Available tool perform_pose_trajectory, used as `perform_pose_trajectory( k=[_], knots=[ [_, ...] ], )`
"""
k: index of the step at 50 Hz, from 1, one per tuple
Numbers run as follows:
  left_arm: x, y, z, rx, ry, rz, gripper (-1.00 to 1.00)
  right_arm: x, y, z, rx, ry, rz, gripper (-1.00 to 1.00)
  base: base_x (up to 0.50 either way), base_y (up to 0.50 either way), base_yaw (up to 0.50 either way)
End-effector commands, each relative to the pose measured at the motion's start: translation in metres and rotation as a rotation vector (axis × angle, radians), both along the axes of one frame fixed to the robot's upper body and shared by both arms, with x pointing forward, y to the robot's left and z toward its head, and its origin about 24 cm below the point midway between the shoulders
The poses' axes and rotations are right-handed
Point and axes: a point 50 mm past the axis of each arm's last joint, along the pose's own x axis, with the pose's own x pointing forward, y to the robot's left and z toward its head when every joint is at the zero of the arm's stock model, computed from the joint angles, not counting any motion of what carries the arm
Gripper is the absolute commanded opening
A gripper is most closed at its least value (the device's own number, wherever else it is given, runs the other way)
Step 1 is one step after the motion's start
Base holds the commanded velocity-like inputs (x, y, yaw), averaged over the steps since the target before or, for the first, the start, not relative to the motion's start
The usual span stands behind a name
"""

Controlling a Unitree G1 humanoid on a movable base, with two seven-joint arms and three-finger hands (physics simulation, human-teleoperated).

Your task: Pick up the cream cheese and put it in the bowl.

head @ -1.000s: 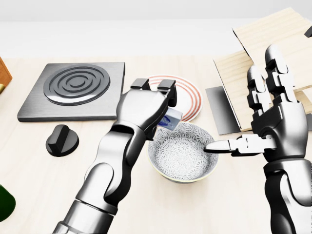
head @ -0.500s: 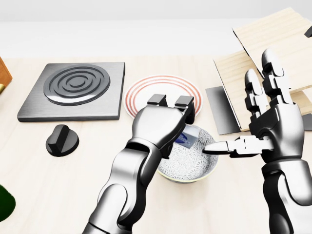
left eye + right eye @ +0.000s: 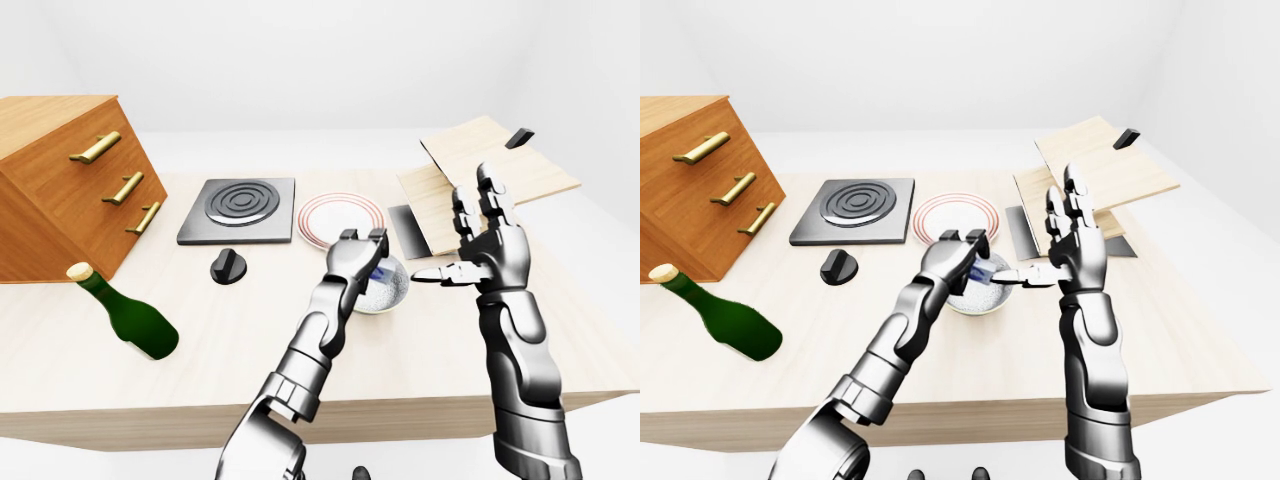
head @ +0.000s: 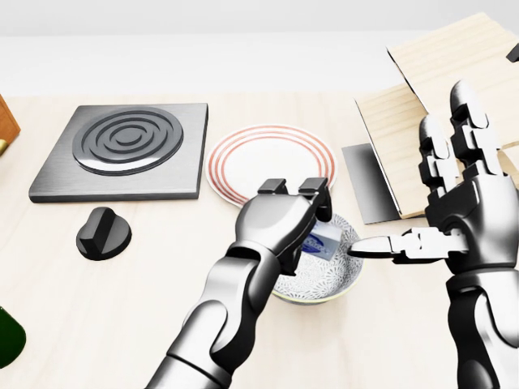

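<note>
The cream cheese (image 4: pixel 324 241), a small white box with a blue label, sits under my left hand (image 4: pixel 304 220), inside the rim of the patterned bowl (image 4: pixel 328 279). My left hand's fingers are curled shut on the box and cover the left half of the bowl. In the right-eye view the box (image 3: pixel 983 274) shows just above the bowl (image 3: pixel 985 298). My right hand (image 4: pixel 430 203) is open with its fingers upright to the right of the bowl. Its thumb (image 4: pixel 369 246) points at the bowl's right rim.
A red-ringed plate (image 4: pixel 272 150) lies just above the bowl. A stove burner plate (image 4: pixel 126 146) and a black knob (image 4: pixel 103 232) are at the left. Wooden boards (image 4: pixel 454 65) and a dark slab (image 4: pixel 369 182) are at the right. A green bottle (image 3: pixel 125 315) and a drawer cabinet (image 3: pixel 60 180) stand far left.
My left hand has moved right and down with the cream cheese, from the bowl's upper-left rim to inside it. My right hand has shifted slightly right, still open.
</note>
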Motion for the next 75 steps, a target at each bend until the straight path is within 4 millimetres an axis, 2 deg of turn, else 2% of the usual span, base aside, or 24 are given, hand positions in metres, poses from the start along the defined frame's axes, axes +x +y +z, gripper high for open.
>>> perform_pose_trajectory(
  k=[1,35,36,38,39,45,65,71,73,75],
  knots=[
    [0.001,-0.006,0.002,-0.047,-0.003,-0.008,-1.0,-0.002,-0.003,0.005,0.004,-0.02,-0.007,1.0,0.0,0.0,0.0],
    [0.001,-0.012,0.005,-0.033,-0.016,-0.021,-1.0,0.004,0.001,-0.004,0.006,0.021,0.009,1.0,0.0,0.0,0.0],
    [0.001,-0.012,0.005,-0.028,-0.02,-0.02,-0.48,0.004,0.001,-0.005,0.006,0.023,0.008,1.0,0.0,0.0,0.0],
    [0.001,-0.012,0.007,-0.03,-0.023,-0.021,0.93,0.004,0.001,-0.005,0.007,0.024,0.009,1.0,0.0,0.0,0.0],
    [0.001,-0.011,0.007,-0.03,-0.024,-0.021,1.0,0.004,0.001,-0.005,0.007,0.026,0.009,1.0,0.0,0.0,0.0],
    [-0.002,-0.01,0.01,-0.028,-0.038,-0.024,1.0,0.006,0.001,-0.008,0.008,0.037,0.011,1.0,0.0,0.0,0.0],
    [-0.005,0.0,0.059,-0.074,-0.178,-0.023,1.0,0.009,0.006,-0.012,0.003,0.059,0.022,1.0,0.0,0.0,0.0],
    [-0.009,0.019,0.088,-0.182,-0.245,-0.011,1.0,0.01,0.01,-0.01,-0.004,0.051,0.028,1.0,0.0,0.0,0.0],
    [-0.01,0.028,0.104,-0.228,-0.286,-0.009,1.0,0.009,0.011,-0.008,-0.006,0.042,0.029,1.0,0.0,0.0,0.0],
    [-0.011,0.034,0.112,-0.221,-0.317,-0.009,1.0,0.009,0.011,-0.007,-0.007,0.036,0.029,1.0,0.0,0.0,0.0]
  ],
)
